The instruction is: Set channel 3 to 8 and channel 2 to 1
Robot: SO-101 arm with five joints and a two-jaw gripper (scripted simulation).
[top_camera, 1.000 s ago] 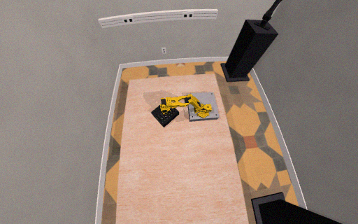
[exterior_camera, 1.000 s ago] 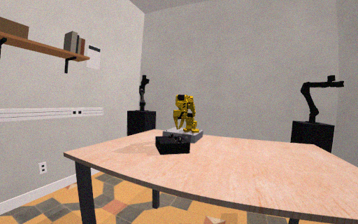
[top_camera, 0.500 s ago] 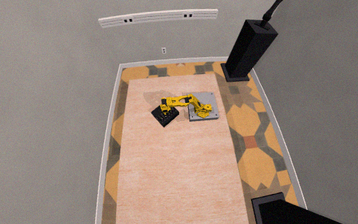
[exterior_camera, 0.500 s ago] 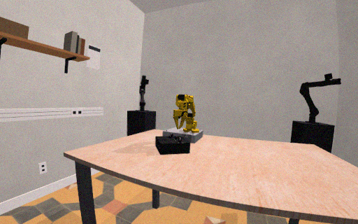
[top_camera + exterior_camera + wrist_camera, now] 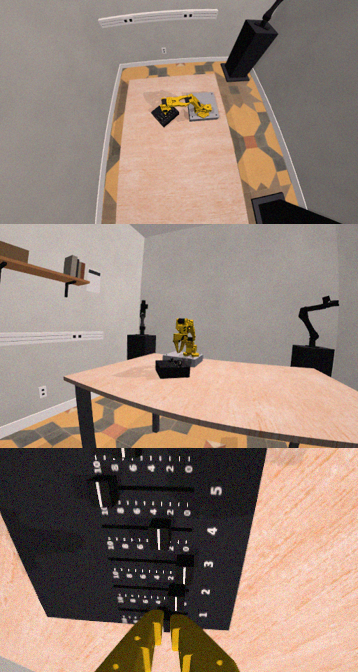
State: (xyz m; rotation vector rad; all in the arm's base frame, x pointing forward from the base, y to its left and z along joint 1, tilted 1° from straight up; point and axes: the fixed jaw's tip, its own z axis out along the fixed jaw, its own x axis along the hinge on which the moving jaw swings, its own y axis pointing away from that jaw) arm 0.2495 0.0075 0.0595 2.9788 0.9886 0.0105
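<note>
The black lighting desk [image 5: 163, 122] [image 5: 173, 371] [image 5: 55, 568] lies on the table. In the wrist view, the channel 3 fader [image 5: 185, 561] is at about 0, at the label end of its slot. The channel 2 fader [image 5: 176, 590] is near level 1. The channel 4 fader [image 5: 160, 534] is between 3 and 4, and the channel 5 fader [image 5: 104, 493] is near 10. My gripper [image 5: 166, 113] [image 5: 179, 351] [image 5: 167, 617] is slightly open, its tips over the channel 1 slot at the desk's near edge. They hide most of the channel 1 fader; contact cannot be told.
Another fader [image 5: 131, 452] shows at the top edge of the wrist view. The arm's grey base plate [image 5: 206, 99] [image 5: 196, 360] stands beside the desk on the wooden table [image 5: 175, 168] [image 5: 245, 392]. Black pedestals [image 5: 249, 49] [image 5: 312, 358] stand off the table.
</note>
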